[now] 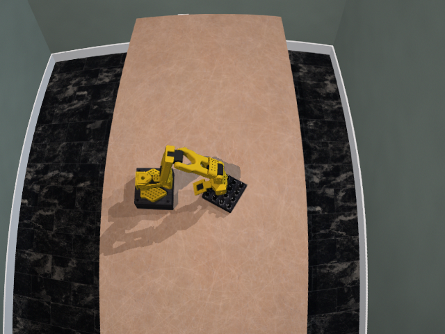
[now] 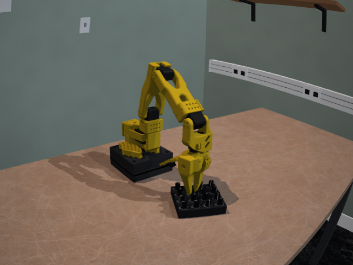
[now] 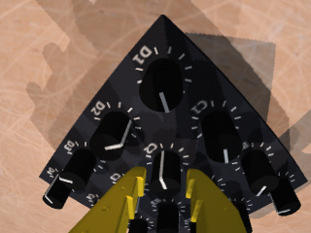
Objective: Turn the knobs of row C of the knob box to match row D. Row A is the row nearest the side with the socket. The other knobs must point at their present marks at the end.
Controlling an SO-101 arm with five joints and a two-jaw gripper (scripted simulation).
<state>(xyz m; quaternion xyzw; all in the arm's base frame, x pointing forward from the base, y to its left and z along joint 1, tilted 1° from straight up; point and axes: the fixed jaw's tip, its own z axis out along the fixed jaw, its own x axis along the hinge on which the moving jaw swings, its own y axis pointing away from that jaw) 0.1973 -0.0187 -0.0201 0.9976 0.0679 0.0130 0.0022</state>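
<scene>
The black knob box (image 1: pixel 229 209) (image 2: pixel 202 213) (image 3: pixel 164 32) lies on the table under my gripper (image 2: pixel 192 192) (image 3: pixel 166 176). The fingers are slightly open, one on each side of the C2 knob (image 3: pixel 166 170), with a gap to both sides in the wrist view. The mark on C2 points down there. The C1 knob (image 3: pixel 218 131) and the D1 knob (image 3: pixel 157 84) both have marks pointing down. The D2 knob (image 3: pixel 108 133) has its mark pointing right, the D3 knob (image 3: pixel 82 167) left. C3 and C4 are largely hidden by the left finger.
Other knobs stand close around the fingers, among them one (image 3: pixel 257 167) beyond C1 and one (image 3: pixel 286 196) near the box's right corner. The arm's black base (image 1: pixel 154 204) (image 2: pixel 137 168) stands left of the box on the brown table (image 1: pixel 215 269) (image 2: pixel 113 233).
</scene>
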